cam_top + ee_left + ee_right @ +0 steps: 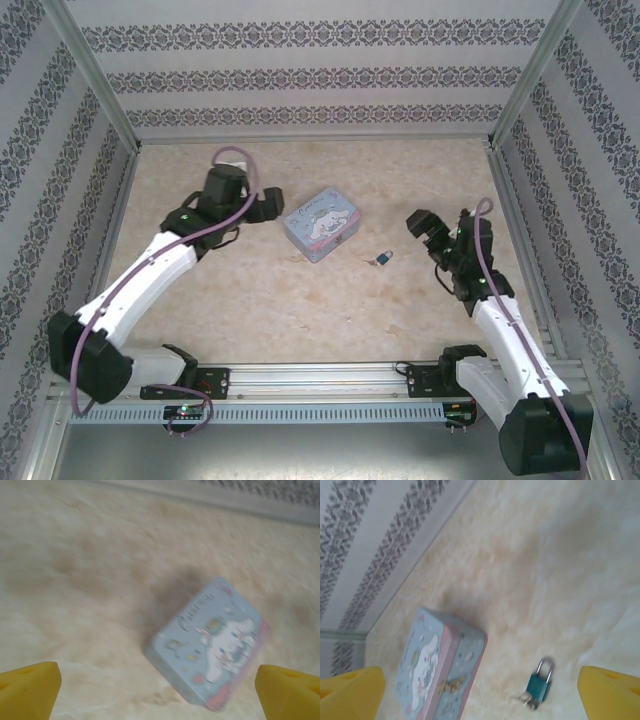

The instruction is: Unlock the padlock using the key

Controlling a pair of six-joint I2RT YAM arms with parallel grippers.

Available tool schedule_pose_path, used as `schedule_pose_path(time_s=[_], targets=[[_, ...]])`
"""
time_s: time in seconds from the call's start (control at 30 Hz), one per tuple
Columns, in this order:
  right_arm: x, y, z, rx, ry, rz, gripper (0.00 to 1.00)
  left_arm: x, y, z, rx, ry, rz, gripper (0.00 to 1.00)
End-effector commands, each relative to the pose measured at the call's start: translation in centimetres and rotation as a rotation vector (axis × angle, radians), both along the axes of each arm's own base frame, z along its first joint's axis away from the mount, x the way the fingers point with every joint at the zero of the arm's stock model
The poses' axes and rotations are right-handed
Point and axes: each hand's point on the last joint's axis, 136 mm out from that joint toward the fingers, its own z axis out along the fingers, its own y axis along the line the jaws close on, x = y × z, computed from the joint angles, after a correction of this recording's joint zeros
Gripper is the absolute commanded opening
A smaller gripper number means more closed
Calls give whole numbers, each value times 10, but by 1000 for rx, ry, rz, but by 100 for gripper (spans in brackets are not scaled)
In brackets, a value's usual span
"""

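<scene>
Lying on the table (300,310), the padlock (384,258) sits just right of the tin (322,223), near it but not touching. Nothing grips the padlock. In the right wrist view the padlock (540,682) is teal and its thin shackle points away from the camera. The blur hides whether the shackle is latched. The key (524,700) is a small silvery bit at the padlock's base, touching or almost touching it. I cannot tell if it is in the keyhole.

The left gripper (268,205) is close to the tin's left side. Its yellow pads (30,687) are spread to the frame edges, so the jaws are wide apart and hold nothing. The tin (210,642) is below and between them, untouched.

The right gripper (428,232) is right of the padlock, apart from it. Its pads (612,692) are also spread wide and grip nothing. The tin (440,670) and padlock lie between them on the table.
</scene>
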Motion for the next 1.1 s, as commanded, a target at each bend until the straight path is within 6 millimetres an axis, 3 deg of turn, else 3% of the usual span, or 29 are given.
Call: schedule_pose_path(time_s=[0.0, 0.17, 0.33, 0.5, 0.63, 0.77, 0.8, 0.87, 0.93, 1.07], targets=[[-8, -49, -17, -313, 156, -96, 98, -5, 59, -15, 170, -34, 145, 100], [10, -90, -23, -621, 132, -177, 98, -10, 105, -21, 380, -230, 241, 100], [34, -96, -39, -734, 57, -158, 98, -10, 141, -60, 458, -222, 256, 100], [53, -94, -54, -768, -46, -155, 98, -6, 162, -94, 453, -250, 302, 100], [63, -88, -63, -795, -128, -128, 98, 5, 160, -113, 384, -293, 289, 100], [71, -66, -61, -829, -272, -18, 98, 18, 151, -137, 387, -315, 237, 100], [67, -61, -77, -826, -280, 10, 98, 20, 151, -142, 388, -325, 237, 100], [74, -50, -77, -826, -359, 44, 98, 23, 147, -153, 384, -329, 215, 100], [83, -43, -82, -816, -264, 140, 98, 33, 144, -160, 389, -328, 192, 100], [85, -42, -82, -804, -284, 148, 98, 37, 148, -168, 326, -251, 157, 100]])
